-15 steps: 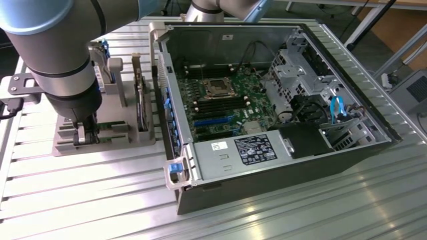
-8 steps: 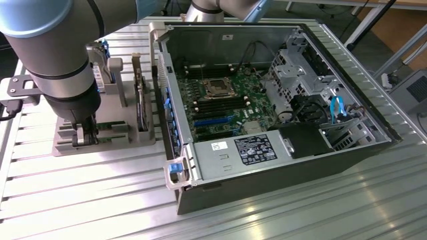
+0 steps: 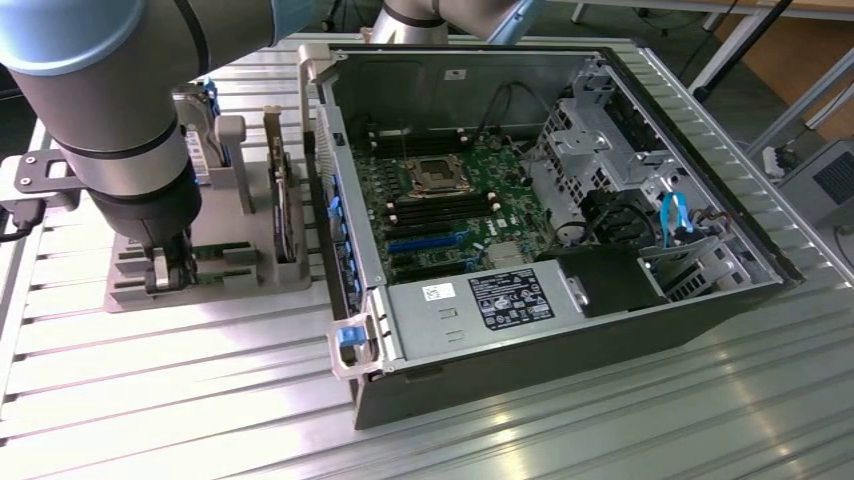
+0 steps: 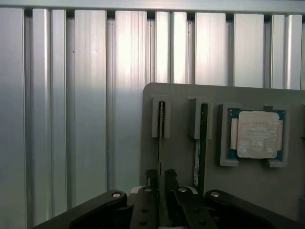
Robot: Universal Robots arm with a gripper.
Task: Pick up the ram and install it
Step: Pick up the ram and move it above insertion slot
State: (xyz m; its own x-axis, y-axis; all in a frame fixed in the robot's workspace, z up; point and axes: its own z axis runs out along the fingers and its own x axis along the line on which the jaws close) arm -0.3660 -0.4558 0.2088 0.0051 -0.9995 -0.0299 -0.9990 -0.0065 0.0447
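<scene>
The ram [image 4: 161, 125] stands on edge in a narrow slot of the grey parts holder [image 4: 181, 98], and I look down on its thin top edge. My gripper [image 4: 161, 173] is lowered over it, with one black finger on each side of the stick, closing on it. In the exterior view the gripper [image 3: 171, 272] reaches down into the holder [image 3: 227, 290] at that view's left, beside the open computer case [image 3: 561, 330]. The motherboard [image 3: 447, 215] with its long dark memory slots lies inside the case.
A second thin green board [image 4: 202, 143] stands in the neighbouring slot, and a square silver processor chip [image 4: 257, 134] lies in a pocket beyond it. A dark expansion card [image 3: 280, 200] stands on edge between holder and case. Everything rests on a ribbed aluminium table [image 3: 174, 400].
</scene>
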